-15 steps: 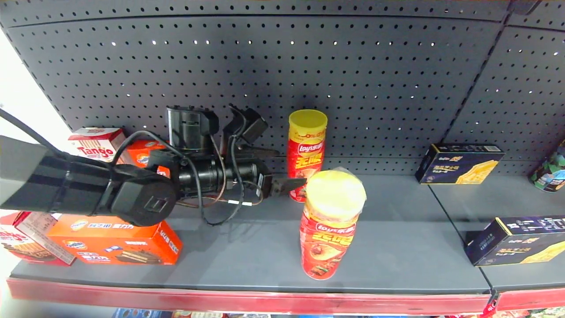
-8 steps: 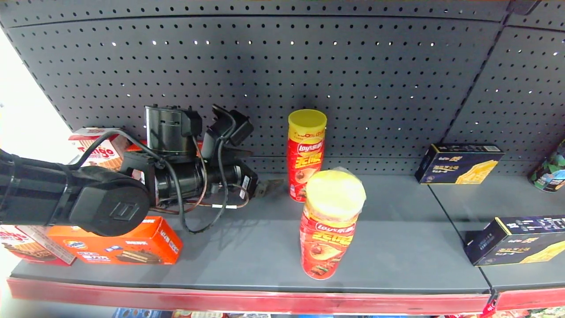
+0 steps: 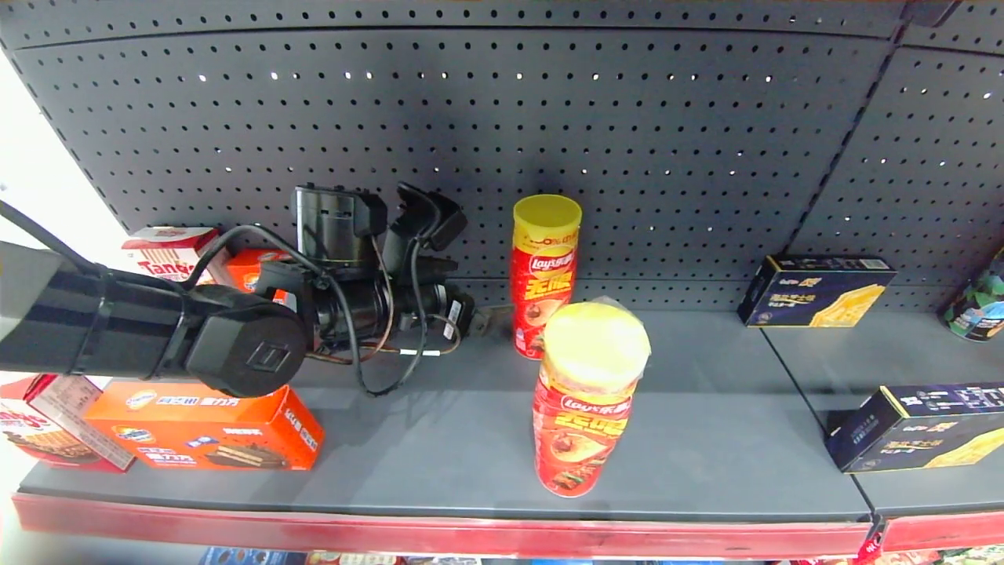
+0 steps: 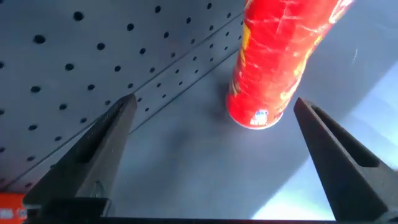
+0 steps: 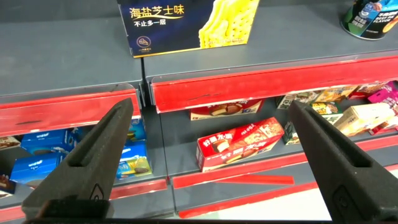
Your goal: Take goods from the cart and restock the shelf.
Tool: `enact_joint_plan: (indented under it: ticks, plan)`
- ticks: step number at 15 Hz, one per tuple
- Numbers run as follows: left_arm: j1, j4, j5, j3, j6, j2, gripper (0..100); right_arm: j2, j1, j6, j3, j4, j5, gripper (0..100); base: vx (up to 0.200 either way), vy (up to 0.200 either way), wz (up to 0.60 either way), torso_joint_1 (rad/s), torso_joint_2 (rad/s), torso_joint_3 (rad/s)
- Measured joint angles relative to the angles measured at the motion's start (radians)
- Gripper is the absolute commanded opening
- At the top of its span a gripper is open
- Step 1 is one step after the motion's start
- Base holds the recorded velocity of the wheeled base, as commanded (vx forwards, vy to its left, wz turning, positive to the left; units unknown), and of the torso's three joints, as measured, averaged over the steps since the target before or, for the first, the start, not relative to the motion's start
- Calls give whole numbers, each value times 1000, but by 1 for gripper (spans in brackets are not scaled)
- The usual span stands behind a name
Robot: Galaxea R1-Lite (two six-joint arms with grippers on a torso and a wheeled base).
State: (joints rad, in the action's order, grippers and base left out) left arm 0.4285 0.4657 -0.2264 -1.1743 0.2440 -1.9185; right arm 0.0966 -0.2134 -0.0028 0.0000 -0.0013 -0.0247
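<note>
left end effector (image 4: 214,104) released and empty, just beside the rear chip can (image 3: 543,271) upright on the shelf (image 3: 439,439); right end effector (image 5: 211,104) spread wide, empty

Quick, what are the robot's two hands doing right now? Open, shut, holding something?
Left hand: open, holding nothing, facing the rear chips can.
Right hand: open, holding nothing.

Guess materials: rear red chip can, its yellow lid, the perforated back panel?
Rear tall red cylindrical chip can: likely paperboard under glossy printed wrap; highlights streak its side. Round yellow lid: probably plastic, slightly translucent. Dark grey perforated back panel: looks like painted sheet metal, regular punched holes, satin sheen.
</note>
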Motion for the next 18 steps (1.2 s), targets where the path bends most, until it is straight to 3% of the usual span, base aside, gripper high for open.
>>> enact_joint_plan:
  ticks: [18]
  plan:
    - [-10,-1,53,-112,-7,-86,100,0,0,0,0,0,0,100,0,0,0,0,0,0]
